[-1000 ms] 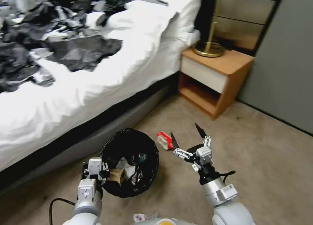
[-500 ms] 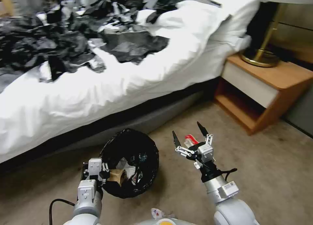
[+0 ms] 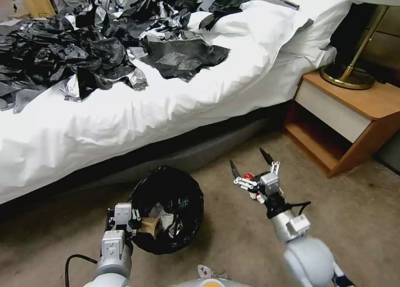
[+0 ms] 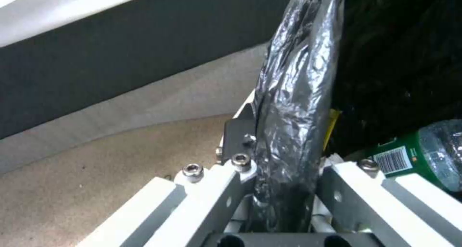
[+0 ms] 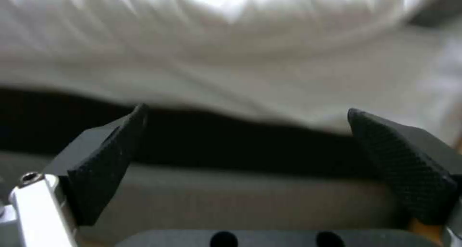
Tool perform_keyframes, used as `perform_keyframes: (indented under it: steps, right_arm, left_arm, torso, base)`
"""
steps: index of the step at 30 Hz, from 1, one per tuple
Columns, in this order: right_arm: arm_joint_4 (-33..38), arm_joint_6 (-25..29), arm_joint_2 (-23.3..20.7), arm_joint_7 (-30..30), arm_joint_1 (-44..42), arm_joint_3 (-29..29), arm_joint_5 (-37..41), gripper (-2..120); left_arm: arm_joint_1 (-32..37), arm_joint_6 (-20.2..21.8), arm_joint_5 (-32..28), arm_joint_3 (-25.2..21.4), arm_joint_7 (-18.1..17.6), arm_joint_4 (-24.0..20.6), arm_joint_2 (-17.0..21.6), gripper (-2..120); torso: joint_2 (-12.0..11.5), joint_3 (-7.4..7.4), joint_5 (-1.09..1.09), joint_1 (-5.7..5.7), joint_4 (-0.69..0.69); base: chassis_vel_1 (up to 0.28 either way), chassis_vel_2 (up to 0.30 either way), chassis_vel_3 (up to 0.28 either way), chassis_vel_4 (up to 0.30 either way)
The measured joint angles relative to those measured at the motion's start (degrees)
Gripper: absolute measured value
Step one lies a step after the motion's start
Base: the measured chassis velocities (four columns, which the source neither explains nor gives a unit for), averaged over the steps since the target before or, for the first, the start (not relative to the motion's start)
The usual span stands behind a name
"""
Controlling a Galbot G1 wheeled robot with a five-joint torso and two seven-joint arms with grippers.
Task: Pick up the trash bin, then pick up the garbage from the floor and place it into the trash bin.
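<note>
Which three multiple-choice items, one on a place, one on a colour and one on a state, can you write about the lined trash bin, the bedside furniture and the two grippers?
1. Where is the round trash bin with the black plastic liner?
A. on the carpet beside the bed
B. on the wooden nightstand
C. on the white bed

2. What colour is the nightstand's drawer front?
A. black
B. white
C. red

3. How is the right gripper?
A. shut on a bottle
B. shut on the liner
C. open, empty

Key: 1 A, it stands by the bed base; 2 B, a white panel in the wood frame; 3 C, fingers apart, while the left gripper clamps the bin's rim.
</note>
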Motion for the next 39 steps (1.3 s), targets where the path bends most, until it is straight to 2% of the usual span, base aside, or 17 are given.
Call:
perform_keyframes:
  steps: [1,5,6,11,14,19,21,22,23,33,39]
  right_arm:
    - [0.0,0.0,0.0,0.0,0.0,0.0,0.0,100]
    - [-11.3,-2.4,1.4,1.2,7.0,-0.7,2.4,100]
    - [-11.3,-2.4,1.4,1.2,7.0,-0.7,2.4,100]
    - [-20.4,-6.8,1.6,1.1,14.3,-1.0,11.2,100]
    - [-24.0,-8.0,1.4,0.8,17.1,-1.8,13.0,100]
    - [-31.1,-8.3,1.2,-0.1,21.5,-4.6,13.3,100]
    - [-36.0,-8.1,1.8,-0.6,24.0,-5.8,13.2,100]
    - [-36.0,-8.1,1.8,-0.6,24.0,-5.8,13.2,100]
    - [-39.5,-7.9,2.3,-1.2,25.5,-6.4,13.2,100]
    - [-49.9,-7.7,3.5,-5.8,29.3,-7.9,12.8,100]
    - [-51.9,-6.4,3.4,-10.2,28.8,-7.6,10.4,100]
  left_arm:
    - [0.0,0.0,0.0,0.0,0.0,0.0,0.0,1]
    - [0.7,-0.3,0.2,-0.2,0.0,-0.1,-0.1,1]
    - [0.7,-0.3,0.2,-0.2,0.0,-0.1,-0.1,1]
    - [1.3,-0.7,0.5,-0.5,-0.1,-0.2,-0.2,1]
    - [1.3,-0.7,0.8,-0.4,-0.5,-0.3,-0.4,1]
    - [1.3,-0.7,1.2,0.0,-0.6,-0.3,-0.5,1]
    - [1.5,-0.7,1.3,0.0,-0.6,-0.5,-0.5,1]
    - [1.5,-0.7,1.3,0.0,-0.6,-0.5,-0.5,1]
    - [1.7,-0.9,1.3,0.0,-0.6,-0.5,-0.5,1]
    - [2.1,-1.4,1.3,-0.4,-0.7,-0.7,-0.5,1]
    - [2.0,-1.4,1.5,-0.2,-0.7,-0.7,-0.5,1]
  torso:
    - [0.0,0.00,0.00,0.00,0.00]
    - [0.0,0.00,0.02,0.00,0.01]
    - [0.0,0.00,0.02,0.00,0.01]
    - [0.0,0.00,0.00,0.00,0.01]
    - [0.0,0.00,0.00,0.01,0.00]
    - [0.0,0.00,0.00,0.01,0.00]
    - [0.0,0.00,0.00,0.01,0.00]
    - [0.0,0.00,0.00,0.01,0.00]
    - [0.0,0.00,0.01,0.01,0.00]
    - [0.0,0.00,0.00,0.00,0.00]
    - [0.0,0.00,0.00,0.01,0.00]
  base:
    - [0.000,0.000,0.000,0.000]
    - [0.000,0.000,0.000,0.000]
    - [0.000,0.000,0.000,0.000]
    - [0.000,0.000,0.000,0.000]
    - [0.000,0.000,0.000,0.000]
    - [0.000,0.000,0.000,0.000]
    - [0.000,0.000,0.000,0.000]
    - [0.000,0.000,0.000,0.000]
    - [0.000,0.000,0.000,0.000]
    - [0.000,0.000,0.000,0.000]
    - [0.000,0.000,0.000,0.000]
